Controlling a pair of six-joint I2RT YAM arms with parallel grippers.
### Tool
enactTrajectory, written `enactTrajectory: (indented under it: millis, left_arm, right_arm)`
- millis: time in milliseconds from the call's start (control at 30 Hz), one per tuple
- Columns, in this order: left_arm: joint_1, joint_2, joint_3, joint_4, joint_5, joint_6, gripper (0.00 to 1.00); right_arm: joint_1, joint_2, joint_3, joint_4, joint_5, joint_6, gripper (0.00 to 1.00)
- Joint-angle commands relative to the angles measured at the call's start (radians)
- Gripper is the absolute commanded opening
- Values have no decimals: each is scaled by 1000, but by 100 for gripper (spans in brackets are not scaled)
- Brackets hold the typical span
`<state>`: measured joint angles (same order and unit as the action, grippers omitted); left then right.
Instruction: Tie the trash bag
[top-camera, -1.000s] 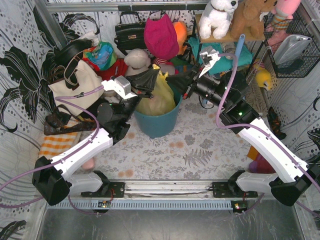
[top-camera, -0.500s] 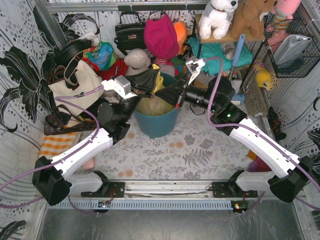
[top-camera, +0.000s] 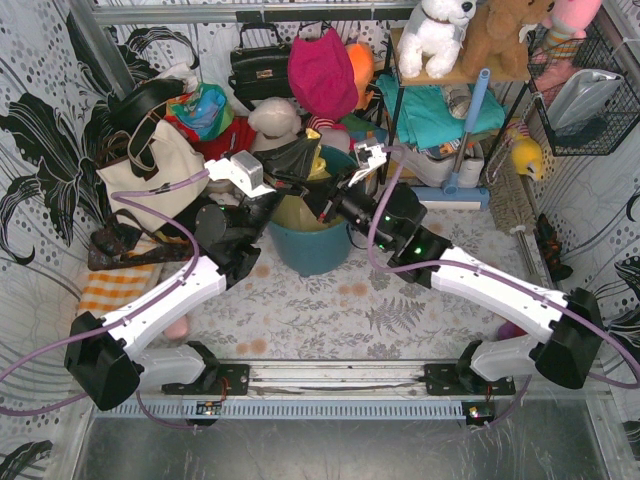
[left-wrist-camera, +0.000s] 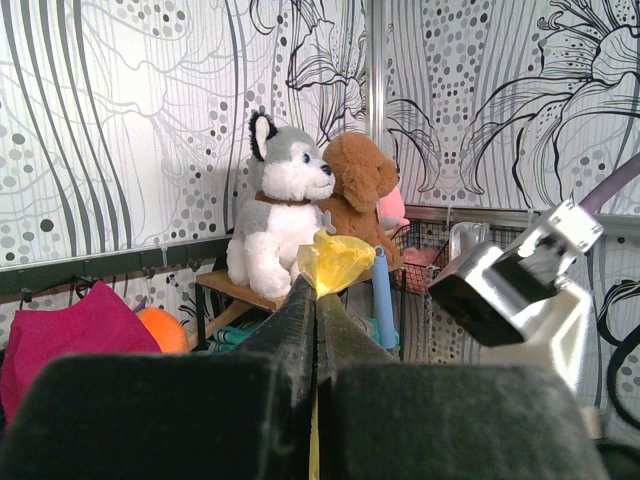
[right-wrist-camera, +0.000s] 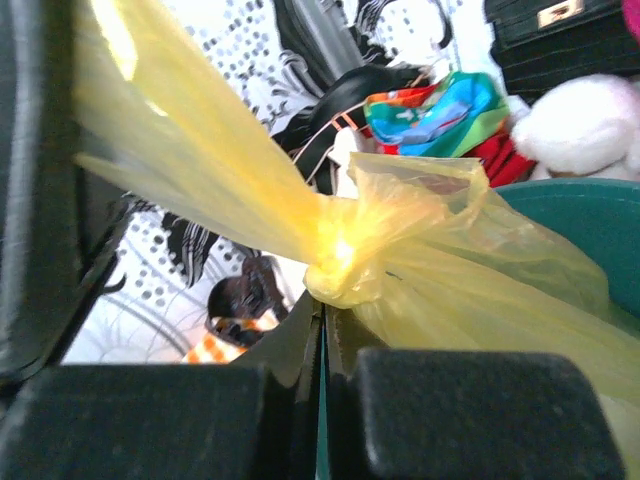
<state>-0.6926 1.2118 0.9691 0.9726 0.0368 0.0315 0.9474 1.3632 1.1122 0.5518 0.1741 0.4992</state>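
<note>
The yellow-green trash bag (top-camera: 298, 212) sits in the teal bin (top-camera: 312, 250) at the back middle. My left gripper (top-camera: 308, 168) is above the bin, shut on a strip of the bag; in the left wrist view (left-wrist-camera: 318, 292) a yellow tuft (left-wrist-camera: 335, 262) sticks out past the closed tips. My right gripper (top-camera: 320, 203) is over the bin's mouth, just below the left one. In the right wrist view (right-wrist-camera: 325, 312) its jaws are shut, with the bag's bunched knot (right-wrist-camera: 345, 270) at the tips and a taut yellow strand (right-wrist-camera: 190, 170) running up left.
A cream tote bag (top-camera: 150, 170) stands left of the bin. A black handbag (top-camera: 260, 65), a pink bag (top-camera: 322, 70) and plush toys (top-camera: 435, 35) line the back. A blue-handled mop (top-camera: 465, 125) leans at the back right, beside a wire basket (top-camera: 585, 100).
My right gripper has moved a little left and down over the bin's mouth, beside my left gripper. The left gripper has stayed put, holding the bag.
</note>
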Motion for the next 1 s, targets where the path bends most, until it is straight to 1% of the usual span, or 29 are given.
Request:
enactTrajectory:
  millis: [0,133,200,333,467,567,700,967]
  left_arm:
    - [8,-2,9,11,1,13,0]
    - [10,-5,10,3,3,18,0]
    - [10,-3,10,3,7,19,0]
    - [10,-1,8,2,8,20,0]
    - [11,2,9,2,8,21,0]
    - [11,2,12,3,12,18,0]
    - [12,-1,11,-5,22,12,0]
    - [12,3,12,-12,43,-2,0]
  right_arm:
    - [21,35,-6,178,189,-45,0]
    - [23,43,-12,190,224,-52,0]
    - [27,42,-18,191,265,-53,0]
    - [28,4,-73,226,312,-61,0]
    - [28,2,-68,180,332,-55,0]
    - [28,17,-81,185,340,-20,0]
    - [34,48,-88,233,352,19,0]
    - [94,139,-60,405,473,9,0]
